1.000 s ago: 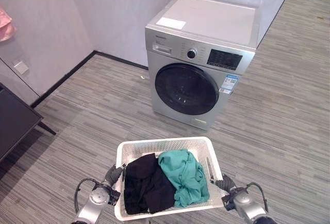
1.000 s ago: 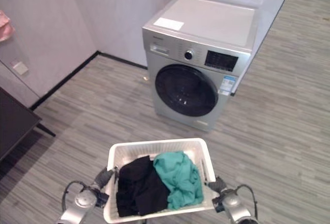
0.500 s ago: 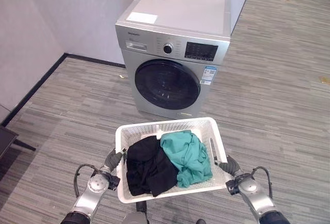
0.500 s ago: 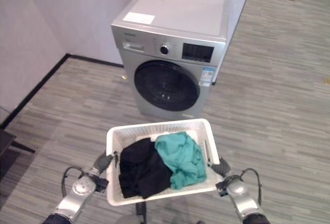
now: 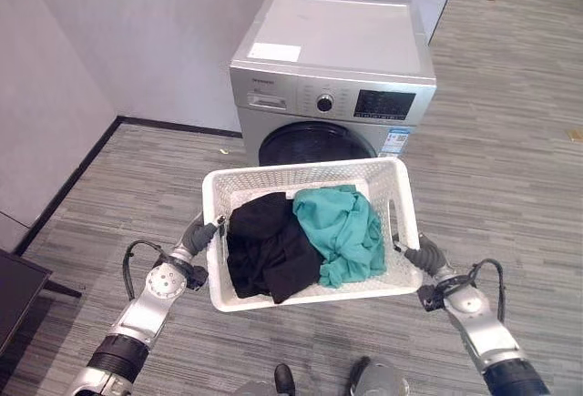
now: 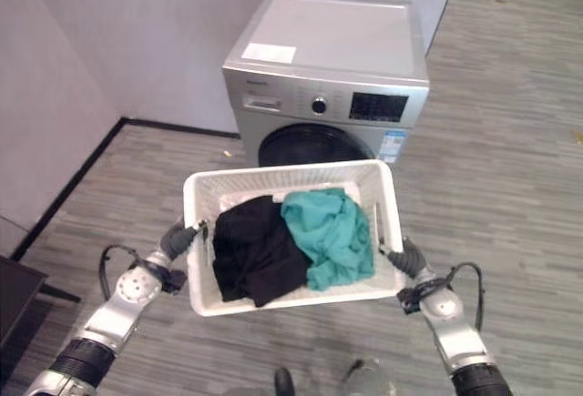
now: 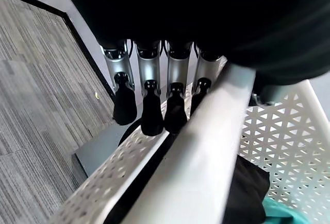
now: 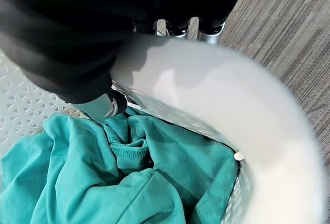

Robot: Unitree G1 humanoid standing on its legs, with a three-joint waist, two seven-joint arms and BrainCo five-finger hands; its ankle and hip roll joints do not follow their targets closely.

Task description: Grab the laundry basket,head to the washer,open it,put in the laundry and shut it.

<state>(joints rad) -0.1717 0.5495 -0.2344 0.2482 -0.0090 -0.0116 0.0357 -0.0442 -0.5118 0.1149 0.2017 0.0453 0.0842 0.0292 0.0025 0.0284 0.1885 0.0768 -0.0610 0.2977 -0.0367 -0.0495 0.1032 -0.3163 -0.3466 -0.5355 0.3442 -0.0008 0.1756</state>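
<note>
Two hands are seen gripping a white perforated laundry basket at its short ends, so that it is held off the grey striped floor. At the far left, a dark tabletop corner is seen beside a pale wall edged with black skirting. The left hand is clamped on the basket's left rim; in the left wrist view its fingers are curled over the outside of the rim, with the thumb on the inner side. Inside the basket, a black garment is bunched on the left half and a teal garment on the right half, the two touching in the middle. Just behind the basket, a silver front-loading washer is stood against the wall, its round dark door closed and partly hidden by the basket's far rim. The right hand is closed on the basket's right rim, its thumb pressed on the inner wall next to the teal garment.
</note>
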